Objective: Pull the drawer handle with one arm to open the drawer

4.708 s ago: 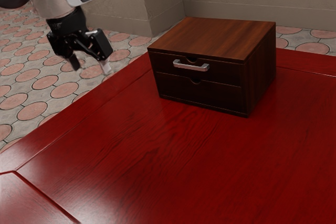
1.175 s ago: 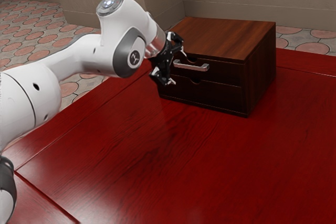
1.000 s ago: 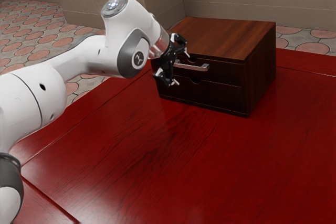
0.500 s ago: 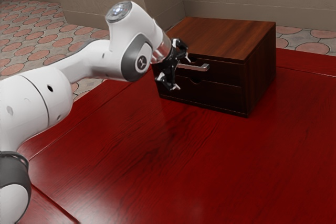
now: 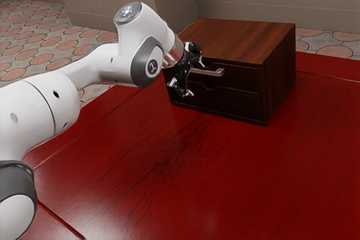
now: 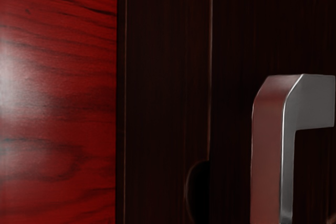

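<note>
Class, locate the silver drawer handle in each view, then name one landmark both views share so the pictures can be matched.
Exterior view: the handle is on the cabinet's upper drawer front, beside the hand.
Wrist view: the handle's bent end stands out from that drawer front.
Shared landmark: the half-round notch in the lower drawer's edge, near the handle.

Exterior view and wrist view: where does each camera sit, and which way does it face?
Exterior view: beside the arm, above the red table, facing the wooden cabinet; shows the white arm and the black gripper at the silver handle.
Wrist view: on the arm's hand, close up, facing the dark drawer front.
Shared: the handle, the drawer front and the table.
</note>
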